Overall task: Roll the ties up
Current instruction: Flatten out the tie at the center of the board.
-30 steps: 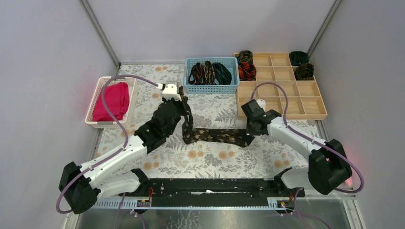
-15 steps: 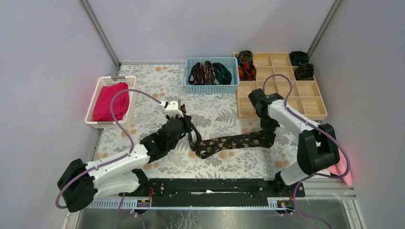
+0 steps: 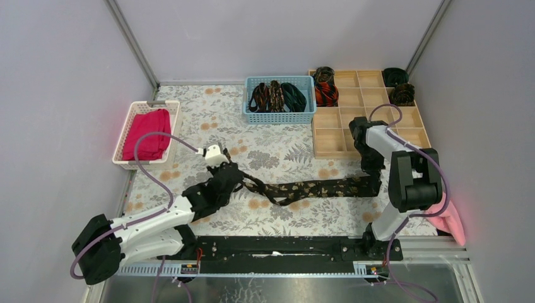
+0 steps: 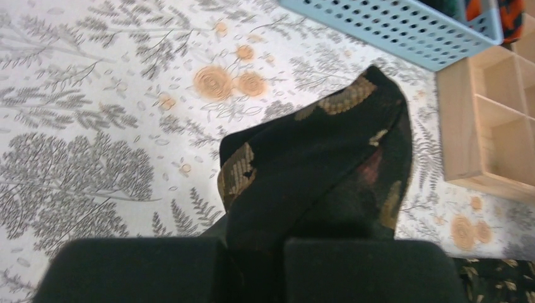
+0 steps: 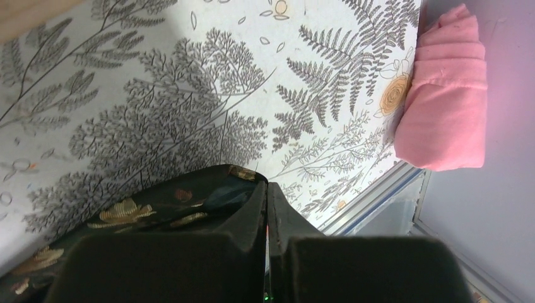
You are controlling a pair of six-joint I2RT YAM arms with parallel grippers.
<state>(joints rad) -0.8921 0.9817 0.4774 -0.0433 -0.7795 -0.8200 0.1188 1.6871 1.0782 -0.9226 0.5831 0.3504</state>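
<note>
A black tie [image 3: 315, 188] with gold-brown flecks lies stretched left to right across the flowered table, slightly twisted near its left end. My left gripper [image 3: 241, 178] is shut on that left end; in the left wrist view the fabric [image 4: 328, 164] rises from between the jaws [image 4: 252, 246]. My right gripper [image 3: 373, 186] is shut on the tie's right end, and the right wrist view shows the cloth [image 5: 158, 211] meeting the closed fingertips [image 5: 266, 189]. More ties lie loose in a blue basket [image 3: 279, 117], and coiled ones [image 3: 325, 95] sit in a wooden tray [image 3: 331, 153].
A white basket [image 3: 126, 136] with a magenta cloth stands at the left. A pink towel [image 3: 451, 218] lies at the table's right near corner, also in the right wrist view [image 5: 448, 113]. The table's metal edge [image 5: 378, 196] runs close to my right gripper.
My right gripper has swung right, my left gripper nearer. The tie between them has been drawn out from a bent shape into a long strip.
</note>
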